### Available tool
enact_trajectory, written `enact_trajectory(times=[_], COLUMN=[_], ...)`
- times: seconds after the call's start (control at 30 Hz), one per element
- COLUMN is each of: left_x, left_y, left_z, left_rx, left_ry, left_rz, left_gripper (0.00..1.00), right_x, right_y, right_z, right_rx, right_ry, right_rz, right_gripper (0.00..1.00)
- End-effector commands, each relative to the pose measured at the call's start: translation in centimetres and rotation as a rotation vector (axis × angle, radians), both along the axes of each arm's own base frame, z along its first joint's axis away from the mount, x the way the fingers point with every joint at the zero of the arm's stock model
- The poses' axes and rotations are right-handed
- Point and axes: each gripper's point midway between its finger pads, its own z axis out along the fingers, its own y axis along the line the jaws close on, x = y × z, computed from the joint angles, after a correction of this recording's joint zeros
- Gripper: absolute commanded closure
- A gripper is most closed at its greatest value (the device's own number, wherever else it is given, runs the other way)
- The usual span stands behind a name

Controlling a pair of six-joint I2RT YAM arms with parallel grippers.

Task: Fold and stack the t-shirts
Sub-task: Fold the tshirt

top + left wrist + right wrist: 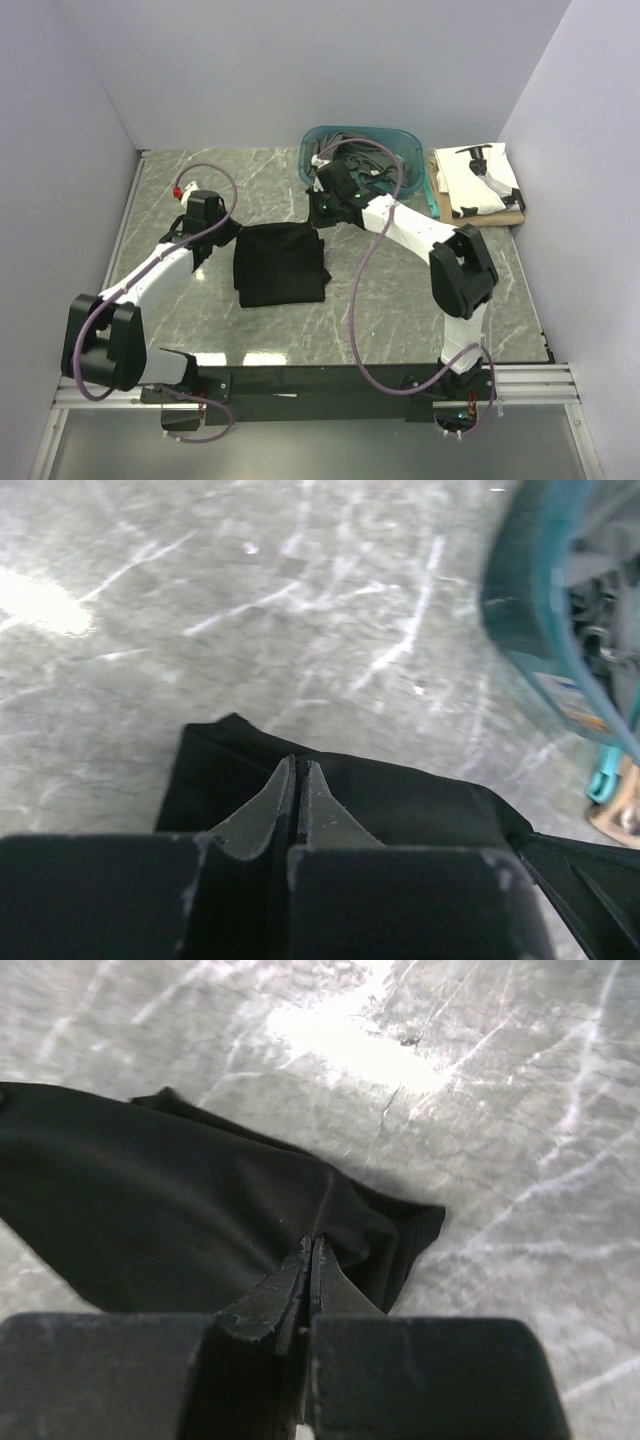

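A folded black t-shirt (280,265) was pictured held up over the middle of the grey marbled table (200,180), between the two arms. The right gripper (312,1245) was seen clamped tight on a puckered far corner of the cloth. The left gripper (298,765) was seen pressed closed over the other far corner, though a pinch of fabric could not be confirmed. Dark shirts (360,150) were heaped in the teal tub (515,590) behind. A white printed t-shirt (480,180) was laid on a tan t-shirt (517,215) at far right.
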Motion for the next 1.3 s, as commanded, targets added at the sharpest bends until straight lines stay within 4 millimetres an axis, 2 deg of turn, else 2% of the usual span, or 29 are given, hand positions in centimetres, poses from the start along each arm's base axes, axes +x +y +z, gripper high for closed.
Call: enact_trajectory(times=[0.0, 0.07, 0.17, 0.2, 0.23, 0.3, 0.33, 0.37, 0.43, 0.47, 0.5, 0.53, 0.57, 0.7, 0.73, 0.8, 0.83, 0.9, 0.93, 1.0, 1.03, 1.07, 1.1, 1.13, 1.2, 1.23, 1.27], left_x=[0.1, 0.6, 1.5, 2.1, 2.3, 3.2, 3.6, 4.0, 4.6, 5.0, 5.2, 5.4, 5.9, 6.6, 6.7, 7.2, 7.1, 7.5, 7.4, 7.6, 7.6, 7.7, 7.7, 7.7, 7.6, 7.4, 7.1], left_y=[-0.6, -0.8, -0.8, -0.9, -0.8, -0.8, -0.9, -1.1, -0.8, -0.8, -0.7, -0.7, -0.9, -1.1, -1.0, -1.1, -1.1, -1.2, -1.2, -1.3, -1.4, -1.5, -1.5, -1.6, -1.4, -1.3, -1.3], left_z=[2.2, 2.9, 2.0, 2.4, 1.2, 0.9, -0.1, 0.1, -1.2, -1.0, -1.3, -2.1, -2.0, -3.9, -4.8, -5.1, -5.8, -5.7, -6.1, -5.9, -5.5, -5.2, -4.8, -3.7, -2.2, -0.6, 0.0], left_rx=[0.002, 0.001, 0.023, 0.028, 0.04, 0.054, 0.059, 0.059, 0.088, 0.094, 0.104, 0.111, 0.114, 0.138, 0.144, 0.147, 0.15, 0.156, 0.161, 0.163, 0.158, 0.158, 0.157, 0.151, 0.152, 0.147, 0.149], left_ry=[-0.074, -0.094, -0.062, -0.065, -0.032, -0.025, -0.007, -0.011, 0.021, 0.025, 0.031, 0.049, 0.042, 0.092, 0.117, 0.123, 0.136, 0.133, 0.145, 0.142, 0.137, 0.133, 0.125, 0.105, 0.077, 0.047, 0.039], left_rz=[-0.024, -0.029, -0.025, -0.023, -0.021, -0.015, -0.018, -0.021, -0.011, -0.01, -0.005, -0.008, -0.019, -0.032, -0.03, -0.031, -0.034, -0.04, -0.042, -0.051, -0.053, -0.06, -0.066, -0.066, -0.064, -0.06, -0.062], left_gripper=[0.99, 0.99, 0.99, 0.99, 0.99, 0.99, 0.99, 0.99, 0.99, 0.98, 0.98, 0.96, 0.96, 0.94, 0.93, 0.91, 0.85, 0.73, 0.61, 0.53, 0.4, 0.34, 0.3, 0.19, 0.05, 0.01, 0.01], right_x=[0.0, -0.4, 0.1, 0.4, 0.6, 1.2, 1.5, 1.8, 2.5, 2.5, 3.0, 3.2, 3.4, 4.5, 4.8, 5.4, 5.4, 6.1, 6.0, 6.2, 6.2, 6.1, 6.1, 6.0, 5.5, 5.2, 4.9], right_y=[-0.4, -1.1, -2.2, -2.3, -2.3, -2.8, -2.9, -3.1, -3.0, -2.8, -2.5, -2.5, -2.4, -2.6, -2.9, -3.0, -3.3, -3.9, -4.0, -4.0, -4.0, -4.0, -3.9, -3.6, -3.2, -2.9, -2.8], right_z=[2.7, 2.3, 1.6, 1.7, 1.1, 0.4, 0.1, 0.0, -0.7, -1.2, -0.8, -1.8, -2.0, -2.9, -3.6, -4.0, -4.9, -5.0, -5.5, -5.3, -5.1, -4.8, -4.3, -3.1, -0.7, 0.2, 1.0], right_rx=[0.042, 0.034, 0.019, 0.02, 0.015, 0.012, 0.006, -0.002, 0.001, -0.002, 0.012, -0.003, -0.007, -0.023, -0.038, -0.046, -0.064, -0.086, -0.096, -0.097, -0.1, -0.101, -0.092, -0.076, -0.029, -0.009, 0.008], right_ry=[-0.054, -0.04, -0.018, -0.017, -0.004, 0.02, 0.025, 0.019, 0.024, 0.042, 0.041, 0.051, 0.049, 0.051, 0.06, 0.057, 0.078, 0.068, 0.079, 0.077, 0.075, 0.072, 0.067, 0.047, 0.016, 0.0, -0.014], right_rz=[-0.056, -0.088, -0.139, -0.143, -0.141, -0.159, -0.168, -0.168, -0.156, -0.134, -0.125, -0.119, -0.121, -0.155, -0.165, -0.182, -0.195, -0.229, -0.229, -0.227, -0.222, -0.22, -0.211, -0.192, -0.162, -0.15, -0.142], right_gripper=[1.0, 1.0, 1.0, 1.0, 1.0, 1.0, 1.0, 1.0, 1.0, 1.0, 1.0, 1.0, 1.0, 1.0, 1.0, 1.0, 1.0, 0.99, 0.97, 0.87, 0.8, 0.76, 0.73, 0.66, 0.57, 0.53, 0.52])
